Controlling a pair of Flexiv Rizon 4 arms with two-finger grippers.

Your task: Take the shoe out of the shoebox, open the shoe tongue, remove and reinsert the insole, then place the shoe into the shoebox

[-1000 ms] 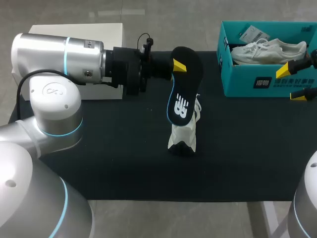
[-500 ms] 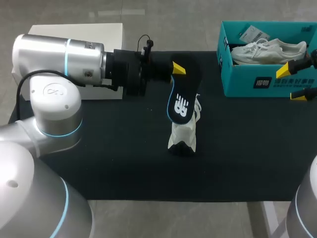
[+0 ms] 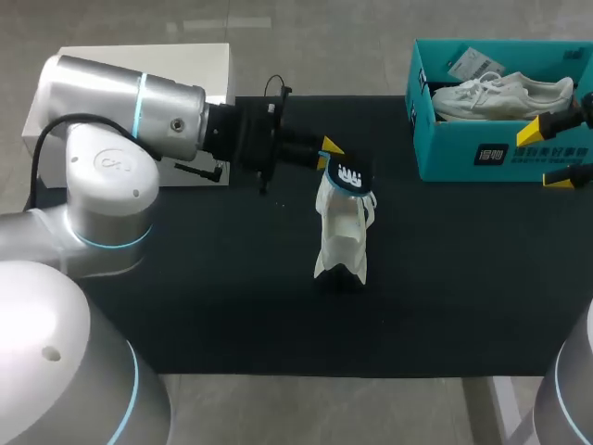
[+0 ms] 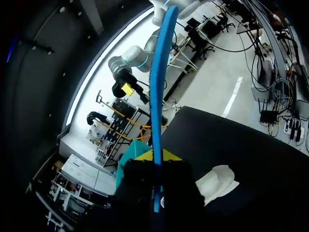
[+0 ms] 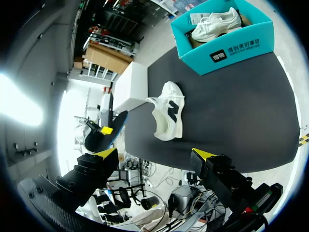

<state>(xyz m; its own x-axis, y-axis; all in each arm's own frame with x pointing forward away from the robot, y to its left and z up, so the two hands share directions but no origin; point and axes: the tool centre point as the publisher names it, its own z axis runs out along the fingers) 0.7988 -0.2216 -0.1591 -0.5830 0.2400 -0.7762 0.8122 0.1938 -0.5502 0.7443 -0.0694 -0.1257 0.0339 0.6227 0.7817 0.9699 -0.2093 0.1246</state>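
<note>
Shoe (image 3: 341, 236), white, rests near the middle of the black table (image 3: 232, 297), out of its box, with the insole not yet back inside. From the left, the left arm reaches across the table. The left gripper (image 3: 326, 155) is closed narrowly on the dark insole (image 3: 350, 176), which the left wrist view shows edge-on between the fingers. The insole's free end lies over the shoe's far end in the head view, yet the right wrist view shows a gap between the two, so it appears not yet entered. Further right stands the teal shoebox (image 3: 491, 153), a second white shoe (image 3: 500, 93) lying in it. At the table's right edge the right gripper (image 3: 551, 154) is spread wide and empty.

Compared with a second ago, the insole has turned from upright and broad-faced to low and foreshortened, and the left wrist has swung down toward the shoe. The right gripper and shoe are unmoved. Judged stage: removal done, reinsertion under way
</note>
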